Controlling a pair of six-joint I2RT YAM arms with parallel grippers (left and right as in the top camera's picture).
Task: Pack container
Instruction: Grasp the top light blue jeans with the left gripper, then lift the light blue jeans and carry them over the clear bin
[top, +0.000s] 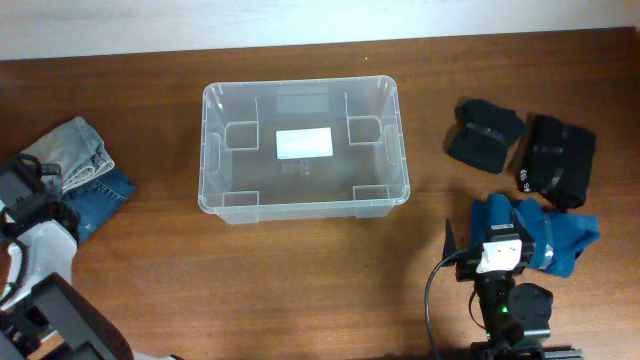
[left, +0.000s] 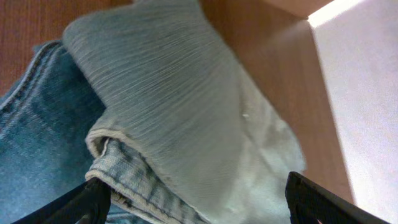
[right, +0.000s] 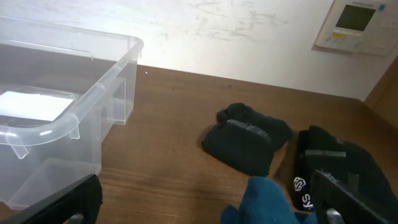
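Note:
The container (top: 212, 150) is a clear plastic tub with a white label on its base, standing empty at the table's middle; its corner shows in the right wrist view (right: 74, 112). My left gripper (left: 198, 202) is open, its fingers on either side of a folded pale denim garment (left: 168, 106) lying on blue jeans (left: 31, 143) at the far left (top: 75, 150). My right gripper (right: 208, 205) is open and empty above a blue cloth (top: 565, 235) at the right front; the cloth also shows in the right wrist view (right: 267, 199).
Two folded black garments lie at the right back: one (top: 483, 132) nearer the tub and one with a white logo (top: 558, 160) further right. Both show in the right wrist view, the first (right: 245, 140) and the second (right: 339, 165). A wall stands behind the table.

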